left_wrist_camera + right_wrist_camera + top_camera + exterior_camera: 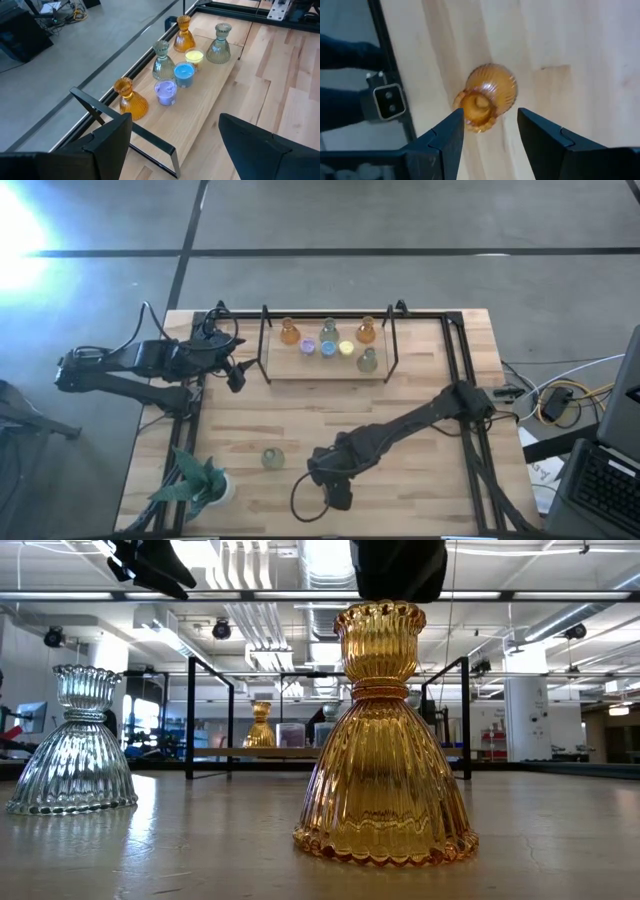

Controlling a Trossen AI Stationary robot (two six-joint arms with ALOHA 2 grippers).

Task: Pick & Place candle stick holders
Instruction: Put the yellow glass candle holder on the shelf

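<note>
An amber glass candle stick holder (490, 90) stands upright on its wide base near the table's front edge. My right gripper (490, 116) hangs open just above its top rim (380, 615), pointing down, one finger on either side and neither touching. In the high view that gripper (337, 496) hides the holder. A clear grey-green holder (272, 457) stands on its base to the left. Several more holders, amber (131, 99) and grey-green, stand with purple (165, 92) and blue (184, 75) candles on a wooden shelf (300, 367) at the far side. My left gripper (235, 375) waits open at the far left.
A leafy plant in a white pot (200, 485) stands at the near left corner. Black metal frames (265, 345) rise at both ends of the shelf, and black rails (470, 460) run along the table's sides. Bare wood lies between the shelf and the front holders.
</note>
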